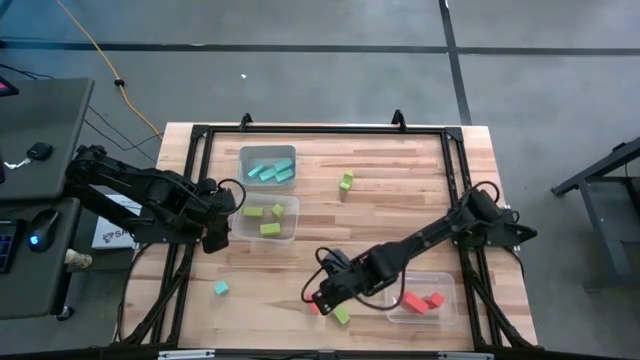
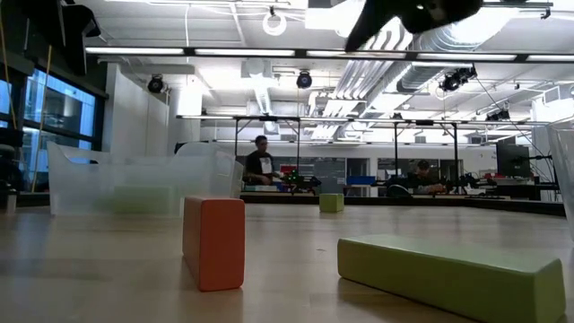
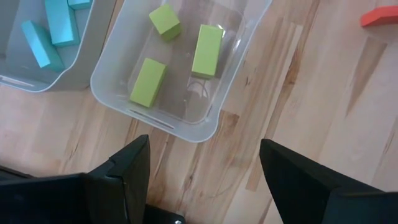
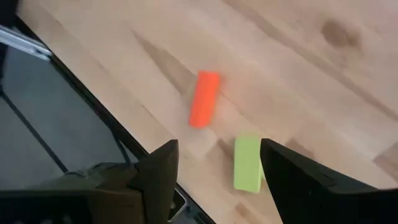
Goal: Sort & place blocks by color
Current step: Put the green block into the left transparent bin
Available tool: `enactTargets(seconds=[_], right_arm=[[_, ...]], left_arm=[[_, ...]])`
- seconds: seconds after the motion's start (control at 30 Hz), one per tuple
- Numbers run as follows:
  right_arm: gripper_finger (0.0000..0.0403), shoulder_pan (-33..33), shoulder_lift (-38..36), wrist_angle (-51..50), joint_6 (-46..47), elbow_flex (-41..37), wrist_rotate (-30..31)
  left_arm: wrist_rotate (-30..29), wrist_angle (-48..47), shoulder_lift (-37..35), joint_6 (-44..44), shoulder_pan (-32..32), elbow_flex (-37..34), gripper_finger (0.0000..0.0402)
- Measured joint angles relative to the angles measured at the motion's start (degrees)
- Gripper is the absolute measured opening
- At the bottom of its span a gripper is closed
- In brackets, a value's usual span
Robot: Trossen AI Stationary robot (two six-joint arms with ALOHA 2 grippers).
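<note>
My right gripper (image 1: 320,296) (image 4: 217,183) hovers open near the table's front edge, slanting down over a red-orange block (image 4: 204,98) (image 1: 313,308) and a lime green bar (image 4: 247,163) (image 1: 342,315). The block stands upright and the bar lies flat on the wood, and my right gripper touches neither. My left gripper (image 1: 215,236) (image 3: 205,180) waits open at the table's left, beside the bin of green blocks (image 3: 205,124). A loose green block (image 1: 346,181) lies farther back, and a cyan block (image 1: 221,288) lies at the front left.
Three clear bins stand on the table. One holds cyan blocks (image 1: 268,165), one holds green blocks (image 1: 268,218), and one at the front right holds red blocks (image 1: 422,300). A black frame (image 1: 320,128) edges the table. People sit at desks in the room beyond (image 2: 260,161).
</note>
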Motion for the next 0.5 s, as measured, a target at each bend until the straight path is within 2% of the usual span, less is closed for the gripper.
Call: enactTargets(seconds=[0.5], right_arm=[[0.0217, 3.2, 6.0, -0.2, 6.8, -0.1, -4.0]], left_arm=[[-0.2, 0.1, 0.0, 0.0, 0.0, 0.0, 0.0241]])
